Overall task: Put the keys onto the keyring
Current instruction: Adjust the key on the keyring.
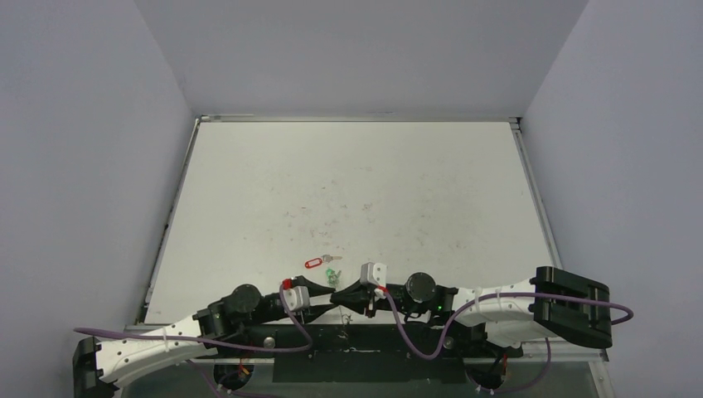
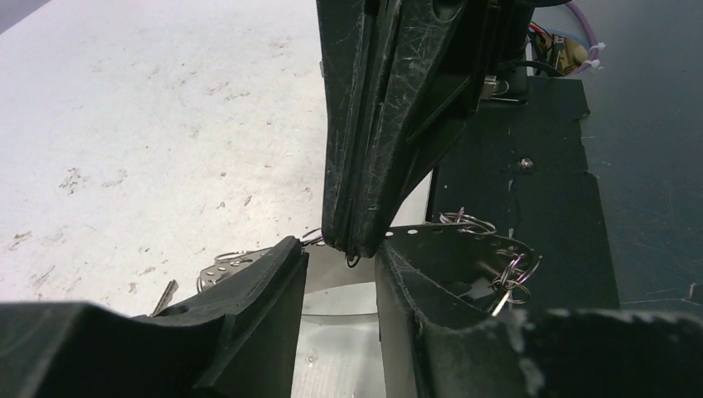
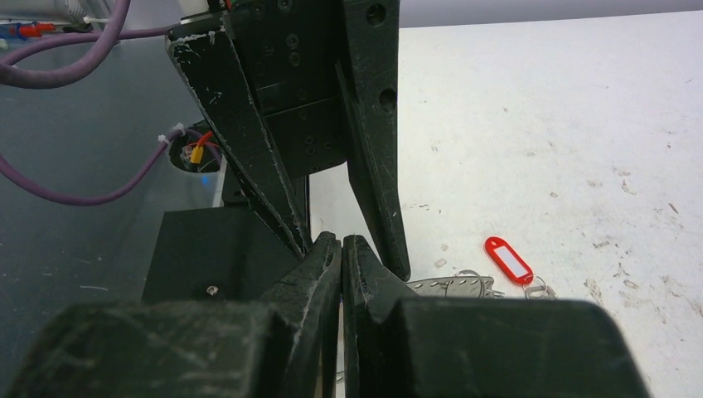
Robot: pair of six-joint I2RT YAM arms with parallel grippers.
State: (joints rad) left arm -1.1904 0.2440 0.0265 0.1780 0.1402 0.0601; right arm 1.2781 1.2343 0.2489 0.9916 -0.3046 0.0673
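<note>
Finds the left gripper (image 2: 338,249) partway open, with a clear gap between its fingers and nothing visibly clamped there. Finds the right gripper (image 3: 341,242) pressed fully closed, tip against tip, poked sideways into that gap and straddled by the open fingers. Shows a sliver of thin wire just under the shut tips; cannot tell whether it is gripped or merely touched. Places the keyring (image 2: 439,231) right at both sets of fingertips and just past them, with its holed metal band and small rings spread out beyond either outer side of the left gripper's fingers. Places the red-tagged key (image 3: 508,259) flat on the table (image 1: 356,182), just beyond the keyring's rings, near the shut tips yet apart from them. Places the green-tagged key (image 1: 333,275) closer, just ahead of the left gripper's tips; cannot tell whether touching.
</note>
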